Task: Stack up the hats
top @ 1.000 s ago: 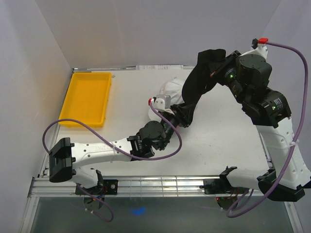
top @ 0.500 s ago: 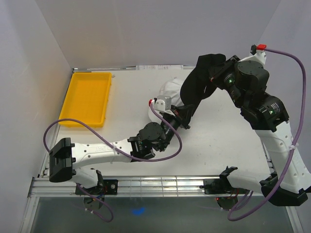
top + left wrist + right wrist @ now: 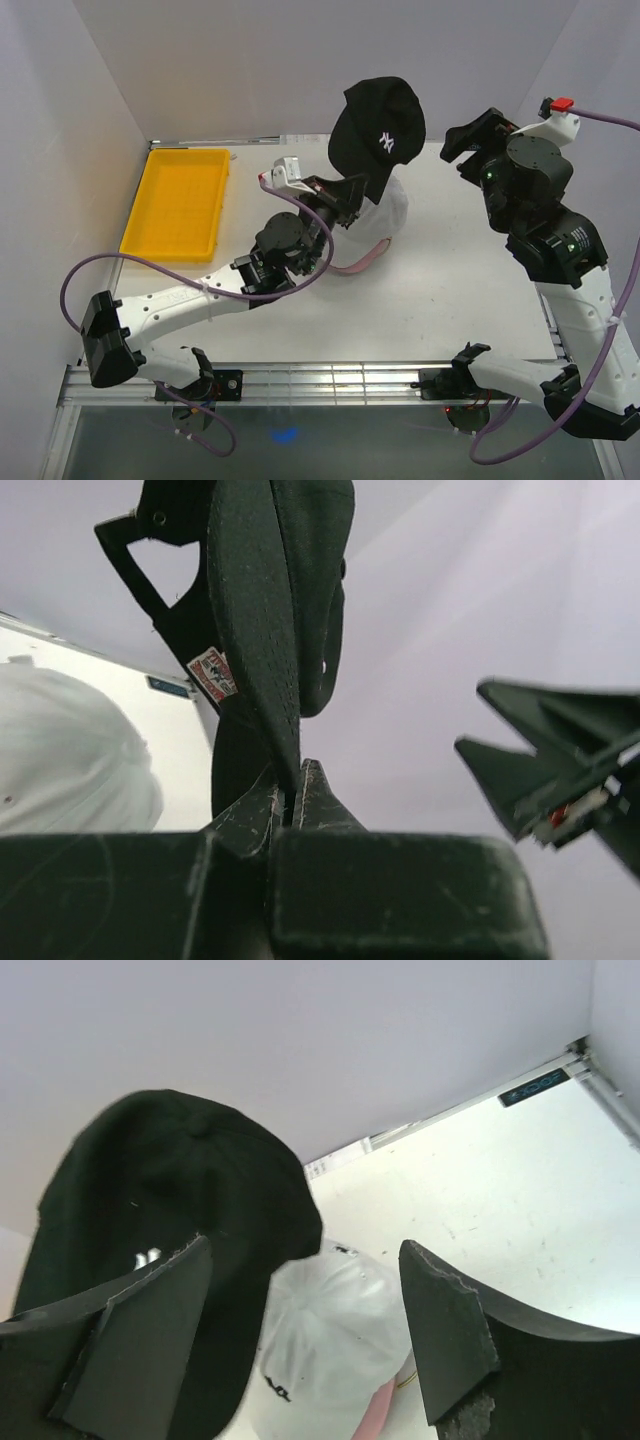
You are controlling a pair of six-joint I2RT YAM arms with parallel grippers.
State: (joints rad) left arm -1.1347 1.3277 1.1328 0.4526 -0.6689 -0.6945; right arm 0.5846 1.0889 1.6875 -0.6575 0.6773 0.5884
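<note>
Black cap [image 3: 378, 125] overlapping white cap [image 3: 383, 210], pink cap [image 3: 360, 267] mostly hidden

A black cap [image 3: 375, 115] with a small white logo on its front is held up off the table by its curved brim, crown uppermost and tilted, hanging above and slightly behind the stack. A white cap [image 3: 388, 205] with small dark lettering is set dome-up on the table toward the far edge, right below the black one. A pink cap [image 3: 375, 1418] is seen only as an edge under the white cap.
</note>
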